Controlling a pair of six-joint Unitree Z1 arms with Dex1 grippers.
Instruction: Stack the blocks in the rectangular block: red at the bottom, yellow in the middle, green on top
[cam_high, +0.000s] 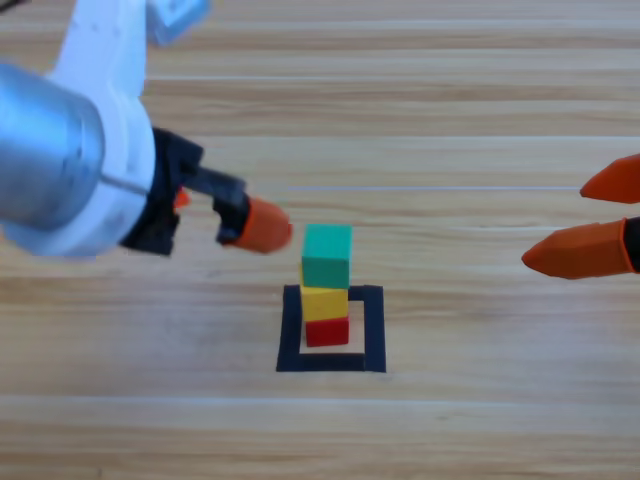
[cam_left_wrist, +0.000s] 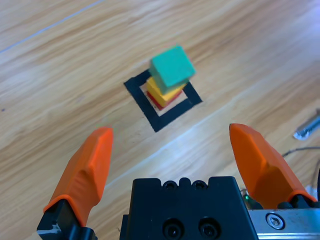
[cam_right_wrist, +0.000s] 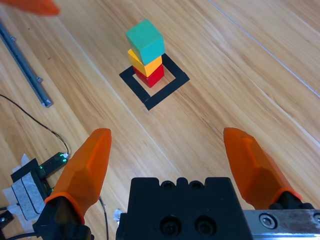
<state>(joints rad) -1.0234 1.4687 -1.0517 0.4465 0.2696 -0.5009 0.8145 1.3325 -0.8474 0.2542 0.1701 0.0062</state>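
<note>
No brand, label or writing can be read anywhere in the three views. The table is pale wood laid in long planks, its grain running across the high view; nothing of the room beyond it shows.

On the table lies the rectangular block, a nearly square outline of black tape. Inside it stands the red cube, with the yellow cube on it and the teal-green cube on top. The stack is not quite true: in the left wrist view the green cube sits turned a little against the yellow one below.

The left gripper hangs up and to the left of the stack, one orange tip just beside the green cube in the high view but not touching it. Its jaws are spread wide and hold nothing.

The right gripper waits at the right edge of the high view, well apart from the stack, jaws likewise wide apart and empty.

In the right wrist view a grey metal rail lies along the table to the left, and near the lower left corner sit a small circuit board with a green light, thin black wires and a white taped piece.
</note>
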